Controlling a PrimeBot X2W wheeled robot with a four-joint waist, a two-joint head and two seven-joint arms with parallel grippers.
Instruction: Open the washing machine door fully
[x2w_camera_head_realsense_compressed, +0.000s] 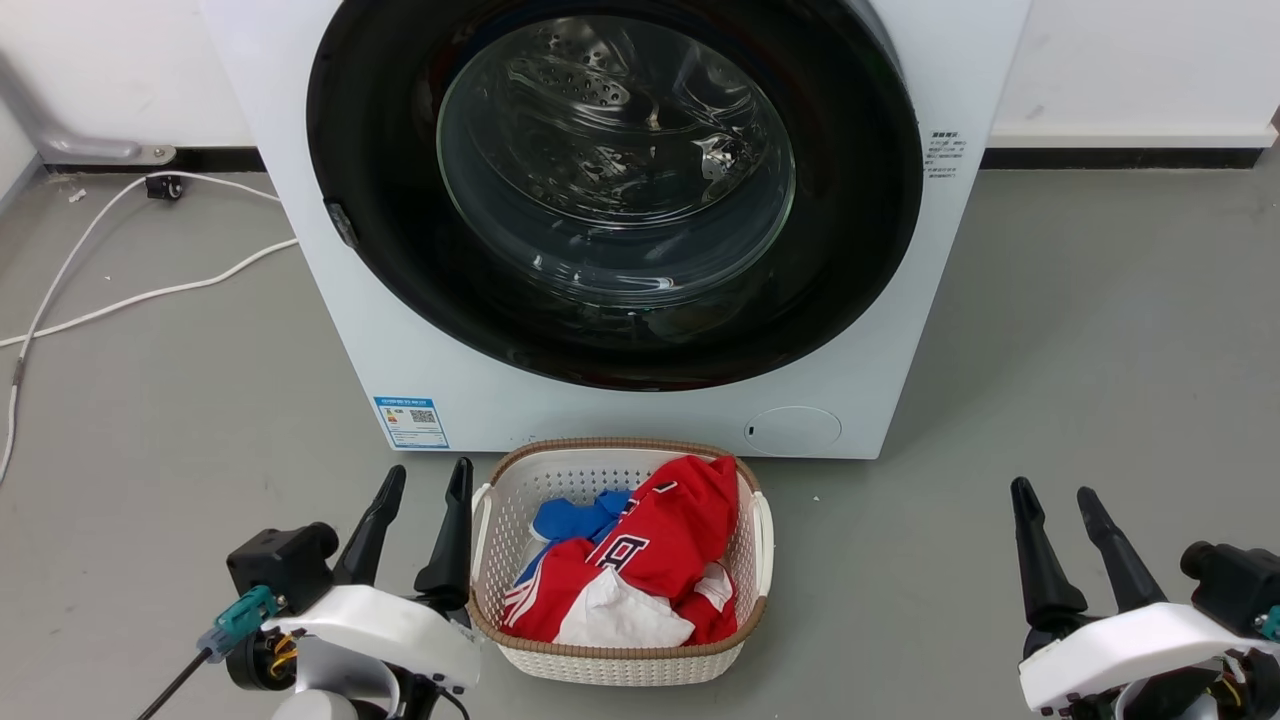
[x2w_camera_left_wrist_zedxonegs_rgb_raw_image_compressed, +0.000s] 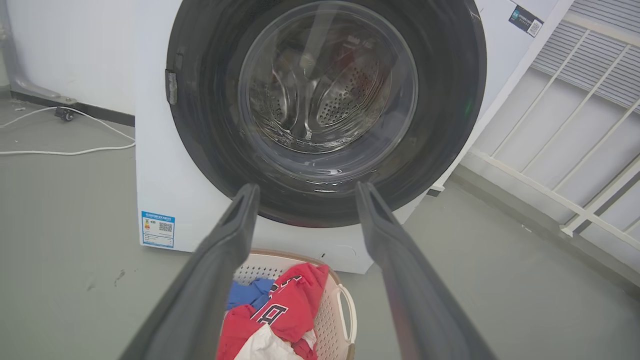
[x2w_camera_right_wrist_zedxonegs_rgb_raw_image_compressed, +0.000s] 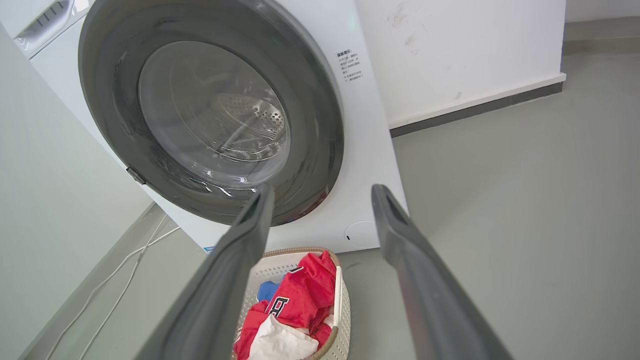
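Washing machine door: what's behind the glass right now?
The door is shut. Through its window the perforated steel drum shows, with no clothes that I can make out. The door's black ring covers the drum's rim.

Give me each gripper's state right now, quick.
Left gripper: open, holding nothing.
Right gripper: open, holding nothing.

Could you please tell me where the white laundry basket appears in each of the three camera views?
Head view: the laundry basket sits bottom centre, between the left gripper and the right gripper.
Left wrist view: bottom centre, partly behind that gripper's fingers.
Right wrist view: bottom, just left of centre.
Shared landmark: the washing machine door, above the basket in each view.
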